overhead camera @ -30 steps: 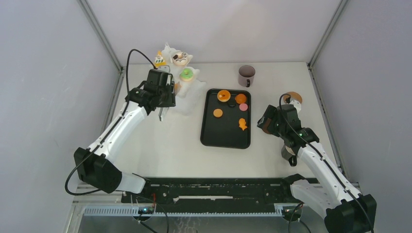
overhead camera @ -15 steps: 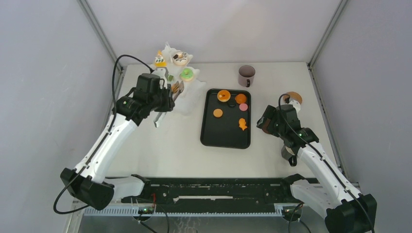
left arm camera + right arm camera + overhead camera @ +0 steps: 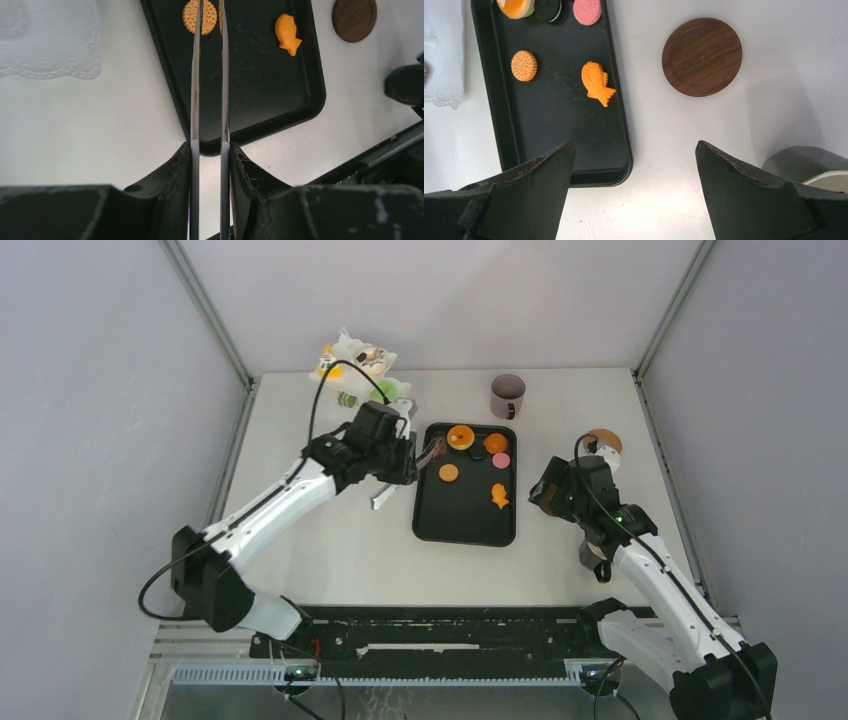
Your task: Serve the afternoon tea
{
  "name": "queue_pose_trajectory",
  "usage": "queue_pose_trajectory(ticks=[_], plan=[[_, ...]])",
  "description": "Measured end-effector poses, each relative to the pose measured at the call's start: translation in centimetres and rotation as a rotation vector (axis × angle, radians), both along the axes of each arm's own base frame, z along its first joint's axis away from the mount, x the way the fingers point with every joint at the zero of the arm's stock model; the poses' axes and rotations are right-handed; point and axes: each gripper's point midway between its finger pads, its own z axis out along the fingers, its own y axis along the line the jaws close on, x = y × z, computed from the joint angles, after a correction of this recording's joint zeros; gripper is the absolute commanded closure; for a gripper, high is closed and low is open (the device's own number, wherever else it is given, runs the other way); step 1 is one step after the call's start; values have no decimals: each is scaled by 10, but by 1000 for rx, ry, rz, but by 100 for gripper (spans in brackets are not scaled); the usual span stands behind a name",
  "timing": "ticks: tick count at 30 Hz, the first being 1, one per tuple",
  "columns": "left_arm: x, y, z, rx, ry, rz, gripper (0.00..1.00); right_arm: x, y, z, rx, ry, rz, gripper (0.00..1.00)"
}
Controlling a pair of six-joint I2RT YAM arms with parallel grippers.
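Observation:
My left gripper (image 3: 402, 456) (image 3: 210, 150) is shut on a pair of metal tongs (image 3: 196, 75), whose thin blades stand slightly apart with nothing between them. The blades reach over the left edge of the black tray (image 3: 465, 530) towards a round biscuit (image 3: 449, 473) (image 3: 200, 16). Also on the tray are an orange fish cake (image 3: 499, 496) (image 3: 597, 82), an orange doughnut (image 3: 461, 436), a dark cookie (image 3: 478, 453) and a pink cookie (image 3: 501, 461). One dark mug (image 3: 507, 395) stands behind the tray. My right gripper (image 3: 548, 498) (image 3: 634, 150) hangs open and empty by the tray's right side.
A white tiered stand (image 3: 365, 370) carrying several pastries is at the back left, its lacy base (image 3: 50, 45) left of the tray. A round wooden coaster (image 3: 603, 441) (image 3: 702, 56) lies right of the tray. A second mug (image 3: 804, 162) sits beside my right arm.
My left arm has swung right from the stand to the tray's left edge, and its jaws have squeezed the tongs narrower. The right arm has not moved.

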Motion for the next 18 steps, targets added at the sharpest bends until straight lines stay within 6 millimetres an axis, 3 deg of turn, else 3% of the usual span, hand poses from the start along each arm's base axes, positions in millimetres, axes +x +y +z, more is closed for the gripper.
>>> queue_pose_trajectory(ticks=[7, 18], plan=[[25, -24, -44, -15, 98, 100, 58, -1, -3, 4, -7, -16, -12, 2], [82, -47, -57, -124, 113, 253, 52, -1, -5, 6, -9, -25, -18, 2]])
